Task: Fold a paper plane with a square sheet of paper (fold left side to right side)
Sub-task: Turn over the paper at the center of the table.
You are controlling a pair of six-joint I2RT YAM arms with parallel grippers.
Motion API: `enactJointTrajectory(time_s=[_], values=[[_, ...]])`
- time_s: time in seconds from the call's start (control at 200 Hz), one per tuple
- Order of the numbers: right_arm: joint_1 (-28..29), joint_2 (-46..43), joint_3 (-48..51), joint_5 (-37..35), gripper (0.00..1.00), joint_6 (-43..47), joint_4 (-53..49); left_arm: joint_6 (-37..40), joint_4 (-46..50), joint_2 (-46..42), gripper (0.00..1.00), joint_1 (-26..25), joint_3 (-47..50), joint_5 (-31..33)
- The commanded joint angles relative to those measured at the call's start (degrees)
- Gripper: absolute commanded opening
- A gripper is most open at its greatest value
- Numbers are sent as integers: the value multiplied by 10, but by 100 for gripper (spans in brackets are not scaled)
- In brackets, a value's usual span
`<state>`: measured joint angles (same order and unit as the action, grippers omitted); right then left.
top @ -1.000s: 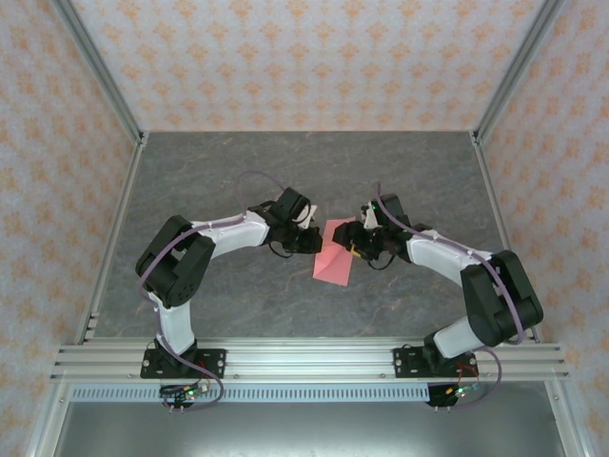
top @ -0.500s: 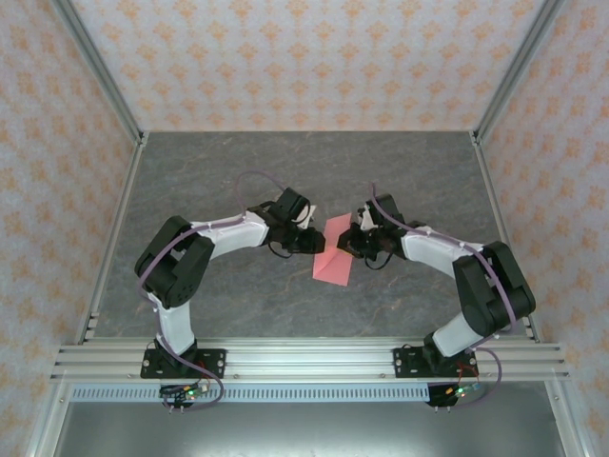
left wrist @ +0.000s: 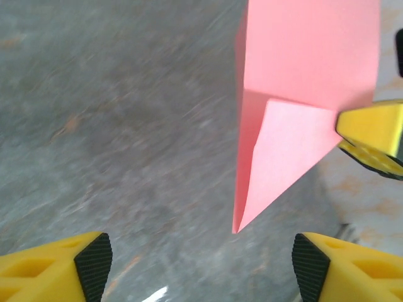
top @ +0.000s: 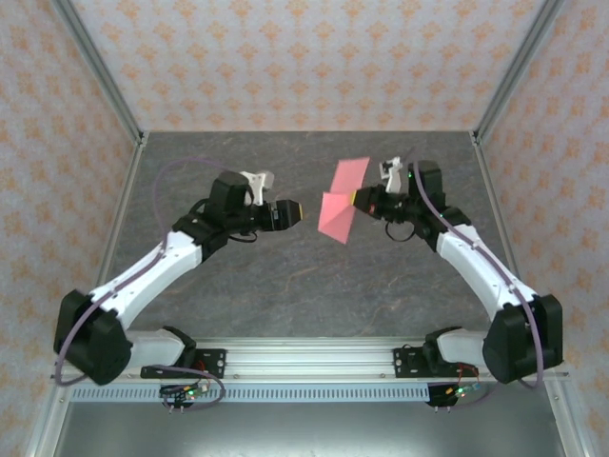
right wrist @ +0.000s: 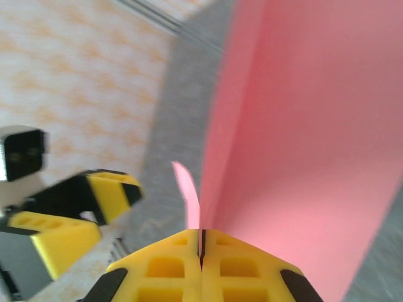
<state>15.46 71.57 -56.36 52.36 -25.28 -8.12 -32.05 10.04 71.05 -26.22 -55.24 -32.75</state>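
From above, I see the grey table point(top: 285, 286) boxed in by patterned walls point(top: 285, 57). The left claw point(top: 288, 213) gapes apart just beside the paper point(top: 341, 202), not touching it. The right claw point(top: 359, 198) is clamped on the paper's right edge and holds it up off the table.

Through the left wrist camera, the left claw stands wide and the pink paper hangs beyond it, a folded flap tapering to a point at the bottom.

Through the right wrist camera, the right claw is pressed together on the paper, which rises plain and creased.
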Motion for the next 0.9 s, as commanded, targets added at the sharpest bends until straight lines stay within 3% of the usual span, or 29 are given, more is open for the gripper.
enactJointTrajectory(time_s=[0.0,0.23,0.545,0.891], values=[[2,-19,-49,90,0,-19,64,-62,-98,-51,85,3,18,-49],[55,-23,-116,121,1,-61,108,-174,-284,-79,87,3,17,-123],[105,-35,-128,128,2,-122,186,-220,-329,-83,84,2,11,-128],[109,-64,-102,110,4,-141,207,-277,-422,-99,54,-1,34,-111]])
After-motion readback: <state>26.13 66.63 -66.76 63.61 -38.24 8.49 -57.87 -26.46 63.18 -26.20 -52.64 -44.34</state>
